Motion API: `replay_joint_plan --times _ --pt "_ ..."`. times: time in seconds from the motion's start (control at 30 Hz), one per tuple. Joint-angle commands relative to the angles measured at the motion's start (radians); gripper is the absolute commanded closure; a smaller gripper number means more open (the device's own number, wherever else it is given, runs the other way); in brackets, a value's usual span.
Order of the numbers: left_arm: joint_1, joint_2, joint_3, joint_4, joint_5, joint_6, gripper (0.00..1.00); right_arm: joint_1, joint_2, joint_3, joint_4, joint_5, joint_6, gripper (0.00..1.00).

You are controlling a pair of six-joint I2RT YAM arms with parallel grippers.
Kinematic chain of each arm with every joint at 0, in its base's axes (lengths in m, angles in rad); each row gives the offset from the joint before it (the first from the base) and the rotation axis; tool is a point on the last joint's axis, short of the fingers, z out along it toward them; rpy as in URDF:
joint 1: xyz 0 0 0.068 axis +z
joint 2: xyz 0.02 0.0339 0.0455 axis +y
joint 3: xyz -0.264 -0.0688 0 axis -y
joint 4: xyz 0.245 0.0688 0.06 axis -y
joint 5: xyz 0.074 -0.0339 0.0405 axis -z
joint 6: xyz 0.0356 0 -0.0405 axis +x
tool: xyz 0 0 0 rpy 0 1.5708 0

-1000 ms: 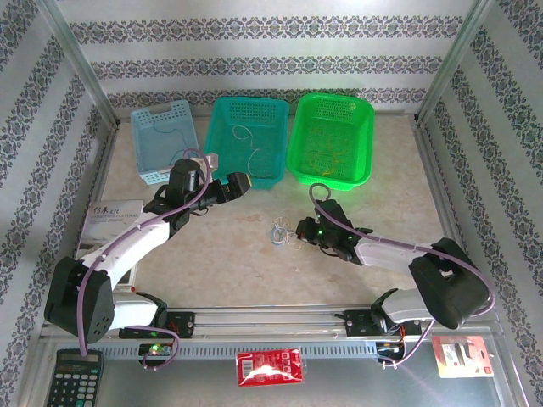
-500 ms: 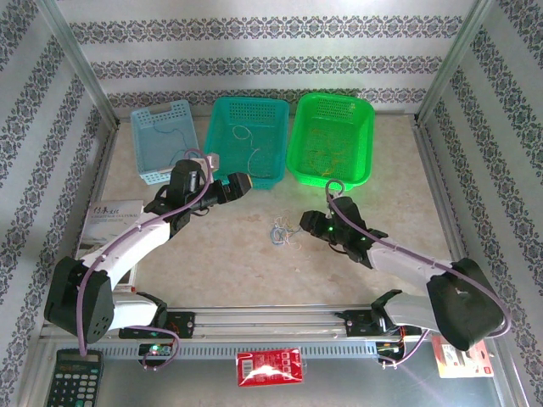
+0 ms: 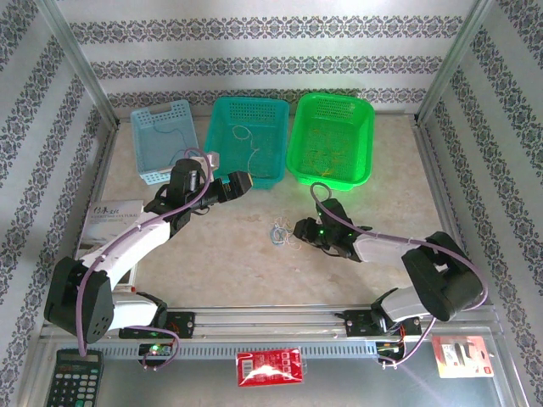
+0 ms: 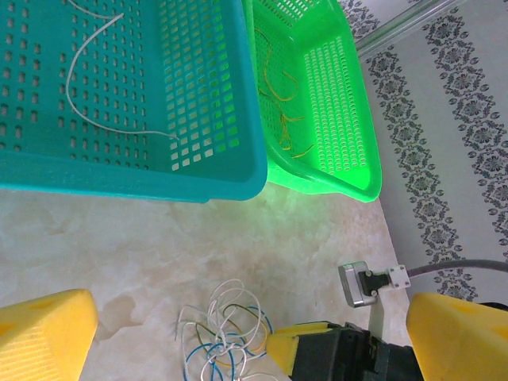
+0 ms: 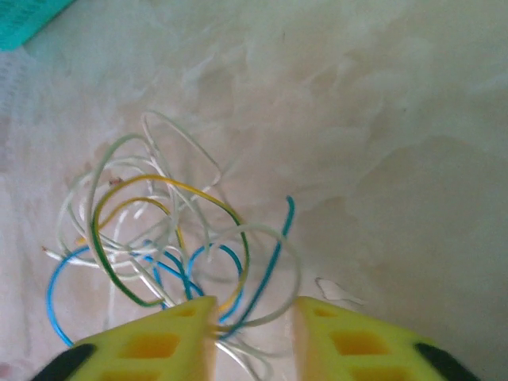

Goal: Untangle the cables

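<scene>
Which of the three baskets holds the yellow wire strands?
The bright green basket, rightmost of the three: yellow strands lie inside it. The teal basket beside it holds a white strand.

Teal perforated plastic basket (image 3: 250, 102), white wire strand (image 4: 119, 131) inside. Left of it, pale blue perforated plastic basket (image 3: 153, 176). Right of it, bright green perforated plastic basket (image 3: 327, 176), yellow-orange strands (image 4: 279, 89) inside. In front of it, thin curly cables (image 5: 167, 238): blue, white, yellow-green, on beige marbled tabletop (image 3: 221, 263). Left fingers (image 4: 44, 333) and right fingers (image 5: 159, 349) yellow.
</scene>
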Motion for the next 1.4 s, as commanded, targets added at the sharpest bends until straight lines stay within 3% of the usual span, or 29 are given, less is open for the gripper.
replay_joint_plan --times 0.0,0.2,0.43,0.67,1.0,1.37 --pt "-0.015 -0.006 0.026 0.038 -0.009 -0.006 0.0 0.008 0.005 0.03 0.042 -0.024 0.0 0.8" --pt "-0.016 -0.005 0.028 0.04 -0.007 -0.006 0.0 0.0 -0.061 0.018 0.052 -0.046 -0.054 1.0" --pt "-0.02 0.007 0.04 0.075 0.043 -0.022 0.0 -0.014 -0.143 0.046 0.054 -0.144 -0.191 1.0" --pt "-0.071 0.034 0.055 0.063 0.087 0.03 0.0 -0.016 -0.158 0.067 0.054 -0.182 -0.226 1.0" --pt "-0.186 0.082 -0.002 -0.039 -0.036 0.244 0.0 -0.019 -0.154 0.061 0.049 -0.185 -0.232 1.0" --pt "-0.276 0.217 -0.03 0.044 -0.1 0.27 0.0 -0.021 -0.159 0.063 0.046 -0.187 -0.232 1.0"
